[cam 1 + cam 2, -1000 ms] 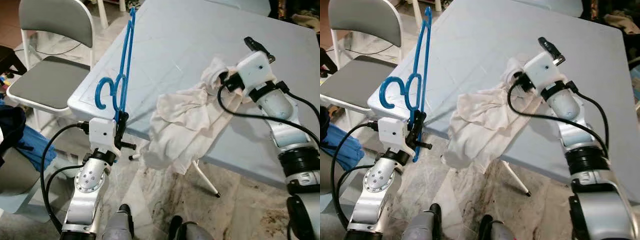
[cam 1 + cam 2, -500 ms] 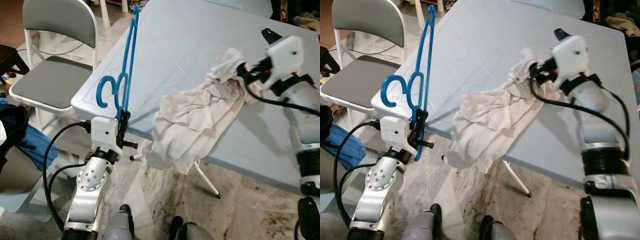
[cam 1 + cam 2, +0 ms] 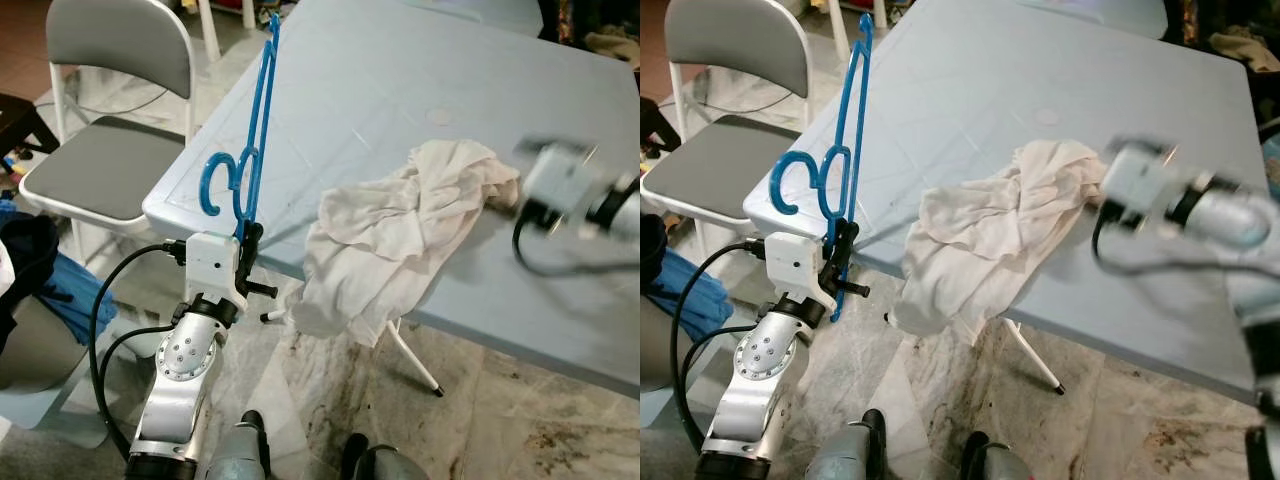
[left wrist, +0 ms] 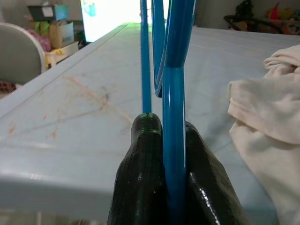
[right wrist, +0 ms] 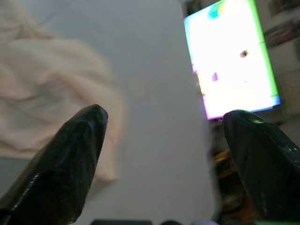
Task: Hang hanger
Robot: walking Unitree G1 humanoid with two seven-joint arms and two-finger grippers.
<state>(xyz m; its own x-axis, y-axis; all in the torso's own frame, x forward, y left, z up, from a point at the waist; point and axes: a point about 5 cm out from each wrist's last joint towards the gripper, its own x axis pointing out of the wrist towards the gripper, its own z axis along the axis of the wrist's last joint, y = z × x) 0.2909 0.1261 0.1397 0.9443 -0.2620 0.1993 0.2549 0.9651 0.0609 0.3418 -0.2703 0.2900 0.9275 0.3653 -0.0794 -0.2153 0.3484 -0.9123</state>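
Note:
A blue plastic hanger [image 3: 250, 150] stands upright beside the table's near left corner, hook end low. My left gripper [image 3: 243, 250] is shut on its lower bar, and the left wrist view shows the black fingers [image 4: 140, 159] pinching the blue bar [image 4: 174, 140]. A crumpled white cloth [image 3: 400, 230] lies on the light blue table [image 3: 400, 70], partly hanging over the front edge. My right arm [image 3: 570, 185] is blurred over the table, right of the cloth. My right gripper [image 5: 164, 117] is open, holding nothing, with the cloth [image 5: 42, 93] off to one side.
A grey folding chair [image 3: 110, 150] stands left of the table, close to the hanger. Dark and blue fabric [image 3: 45, 270] hangs over a grey bin at far left. A white table leg [image 3: 410, 355] slants to the stained tile floor in front.
My right gripper has let go of the cloth and swung away to the right. The cloth has dropped back onto the table. The left gripper and hanger have held still.

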